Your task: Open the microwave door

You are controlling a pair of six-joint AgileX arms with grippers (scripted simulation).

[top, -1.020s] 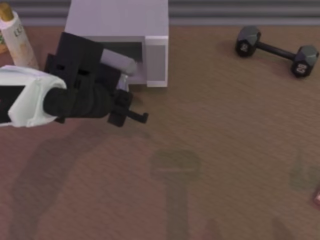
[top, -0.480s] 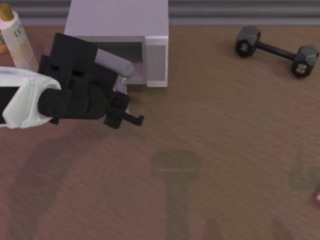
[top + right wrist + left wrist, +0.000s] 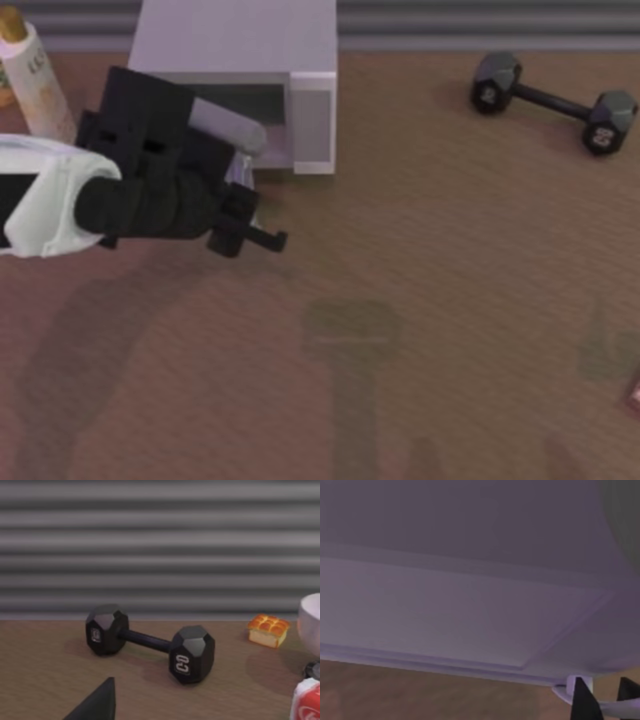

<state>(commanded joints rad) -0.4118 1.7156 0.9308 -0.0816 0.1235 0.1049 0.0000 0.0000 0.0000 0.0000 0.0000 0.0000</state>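
The white-grey microwave (image 3: 235, 35) stands at the back left of the table. Its grey interior shows beside the control panel (image 3: 313, 122). The microwave door (image 3: 228, 122) is swung part way out toward the left and fills the left wrist view as a pale panel (image 3: 470, 615). My left gripper (image 3: 243, 205) is at the door's free edge, shut on the white bar handle (image 3: 580, 682); its dark fingertips (image 3: 582, 705) straddle the bar. My right gripper (image 3: 97, 707) shows only as a dark wedge in its wrist view, parked off the top view's bottom edge.
A black dumbbell (image 3: 553, 100) lies at the back right, seen again as the dumbbell (image 3: 150, 642) before the slatted wall. A cream bottle (image 3: 35, 85) stands at the far left. A bread piece (image 3: 268, 630), a white bowl (image 3: 311, 622) and a red can (image 3: 307, 702) sit at the right.
My left arm has pulled a little to the left with the handle, and the door has swung slightly wider. In the last half second nothing visibly moved.
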